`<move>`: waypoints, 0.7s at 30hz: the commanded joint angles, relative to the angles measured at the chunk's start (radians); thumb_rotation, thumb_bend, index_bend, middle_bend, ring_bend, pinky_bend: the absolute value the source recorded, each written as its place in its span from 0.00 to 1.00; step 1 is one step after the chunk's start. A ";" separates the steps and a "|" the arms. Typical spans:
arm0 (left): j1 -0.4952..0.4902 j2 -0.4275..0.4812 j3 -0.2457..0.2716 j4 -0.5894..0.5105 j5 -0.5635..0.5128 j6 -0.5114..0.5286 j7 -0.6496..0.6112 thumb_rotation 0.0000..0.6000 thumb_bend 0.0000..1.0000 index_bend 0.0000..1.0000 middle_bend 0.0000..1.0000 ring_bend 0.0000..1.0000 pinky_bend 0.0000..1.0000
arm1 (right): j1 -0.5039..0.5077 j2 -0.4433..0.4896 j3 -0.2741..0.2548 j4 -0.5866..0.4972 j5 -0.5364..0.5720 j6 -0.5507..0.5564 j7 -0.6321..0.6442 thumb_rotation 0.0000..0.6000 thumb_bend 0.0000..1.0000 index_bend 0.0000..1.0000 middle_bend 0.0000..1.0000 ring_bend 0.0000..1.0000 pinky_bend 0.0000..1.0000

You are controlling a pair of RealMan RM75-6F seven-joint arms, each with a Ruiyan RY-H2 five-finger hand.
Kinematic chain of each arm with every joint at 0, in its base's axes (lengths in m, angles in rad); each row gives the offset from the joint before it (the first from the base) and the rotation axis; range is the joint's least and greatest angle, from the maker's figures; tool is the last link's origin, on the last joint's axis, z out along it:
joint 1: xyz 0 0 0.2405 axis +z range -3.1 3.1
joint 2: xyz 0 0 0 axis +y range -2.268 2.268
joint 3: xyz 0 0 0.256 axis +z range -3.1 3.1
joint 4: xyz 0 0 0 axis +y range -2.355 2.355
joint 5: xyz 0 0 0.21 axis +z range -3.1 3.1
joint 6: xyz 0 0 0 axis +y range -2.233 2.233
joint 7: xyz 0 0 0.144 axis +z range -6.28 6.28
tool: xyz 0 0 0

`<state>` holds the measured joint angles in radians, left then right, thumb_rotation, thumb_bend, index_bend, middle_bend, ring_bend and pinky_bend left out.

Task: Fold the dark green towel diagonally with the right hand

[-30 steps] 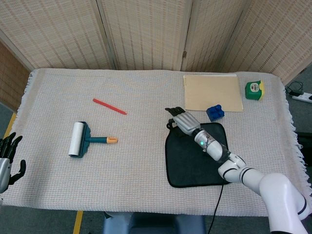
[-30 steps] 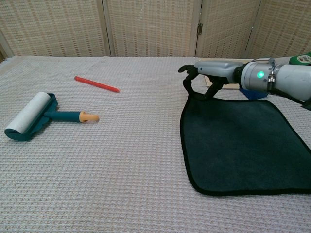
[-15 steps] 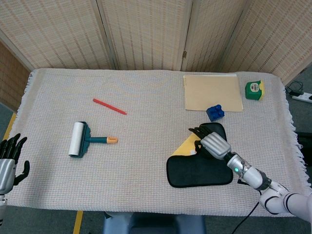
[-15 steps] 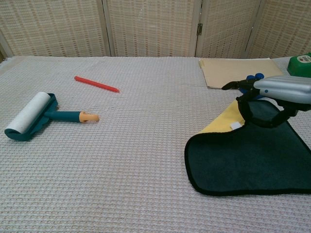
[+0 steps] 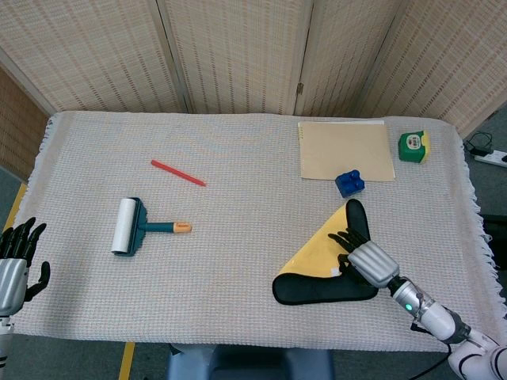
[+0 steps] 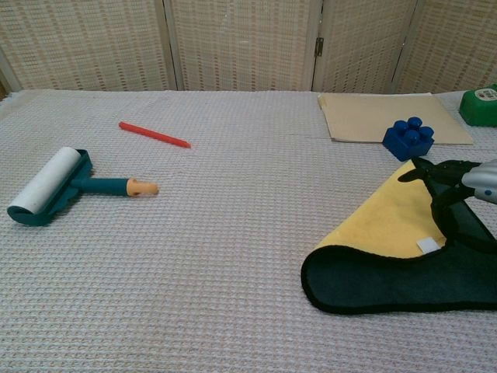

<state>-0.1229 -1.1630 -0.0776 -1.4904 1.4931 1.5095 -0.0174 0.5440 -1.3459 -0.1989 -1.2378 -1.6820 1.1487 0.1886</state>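
Yellow underside of towel [image 5: 321, 253] exposed; right hand [image 5: 366, 259] appears to pinch the carried corner, target corner at 5 o'clock. Left hand [image 5: 14, 265] idle, fingers spread.

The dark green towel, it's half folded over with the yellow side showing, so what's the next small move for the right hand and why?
Probably carry the held corner a little further toward the near right corner, then lay it down. The right hand grips the dark green towel with its yellow underside turned up, but the fold looks unfinished: dark fabric shows near the front edge.
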 commanded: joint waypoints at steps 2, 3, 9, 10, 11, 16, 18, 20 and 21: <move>0.000 -0.001 0.001 -0.001 0.001 0.000 0.003 1.00 0.65 0.00 0.03 0.00 0.00 | -0.034 0.009 -0.014 0.000 -0.010 0.026 -0.010 1.00 0.55 0.59 0.08 0.05 0.00; 0.000 -0.002 0.000 -0.001 0.001 0.001 0.004 1.00 0.65 0.00 0.03 0.00 0.00 | -0.041 0.009 -0.013 0.003 -0.008 0.030 -0.012 1.00 0.55 0.59 0.08 0.05 0.00; -0.007 -0.006 -0.001 0.005 -0.008 -0.015 0.008 1.00 0.65 0.00 0.03 0.00 0.00 | -0.069 0.010 -0.020 0.028 -0.008 0.027 0.001 1.00 0.55 0.59 0.08 0.05 0.00; -0.008 -0.007 -0.001 0.006 -0.008 -0.018 0.010 1.00 0.65 0.00 0.03 0.00 0.00 | -0.075 0.009 -0.021 0.035 -0.008 0.029 0.003 1.00 0.55 0.59 0.08 0.05 0.00; -0.009 -0.008 0.000 0.007 -0.008 -0.020 0.012 1.00 0.64 0.00 0.03 0.00 0.00 | -0.079 0.009 -0.022 0.039 -0.009 0.030 0.010 1.00 0.55 0.59 0.08 0.05 0.00; -0.011 -0.013 -0.001 0.010 -0.014 -0.024 0.020 1.00 0.64 0.00 0.03 0.00 0.00 | -0.095 0.011 -0.030 0.059 -0.021 0.034 0.049 1.00 0.55 0.59 0.08 0.05 0.00; -0.011 -0.015 -0.002 0.011 -0.016 -0.026 0.021 1.00 0.65 0.00 0.03 0.00 0.00 | -0.100 0.012 -0.037 0.067 -0.031 0.037 0.058 1.00 0.55 0.59 0.08 0.05 0.00; -0.012 -0.015 -0.002 0.012 -0.018 -0.027 0.022 1.00 0.65 0.00 0.03 0.00 0.00 | -0.108 0.014 -0.040 0.074 -0.036 0.040 0.055 1.00 0.56 0.59 0.08 0.05 0.00; -0.012 -0.015 -0.002 0.012 -0.018 -0.028 0.023 1.00 0.65 0.00 0.03 0.00 0.00 | -0.112 0.016 -0.039 0.075 -0.037 0.043 0.055 1.00 0.56 0.59 0.08 0.05 0.00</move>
<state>-0.1349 -1.1785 -0.0799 -1.4783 1.4750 1.4820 0.0051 0.4351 -1.3317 -0.2373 -1.1646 -1.7171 1.1894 0.2441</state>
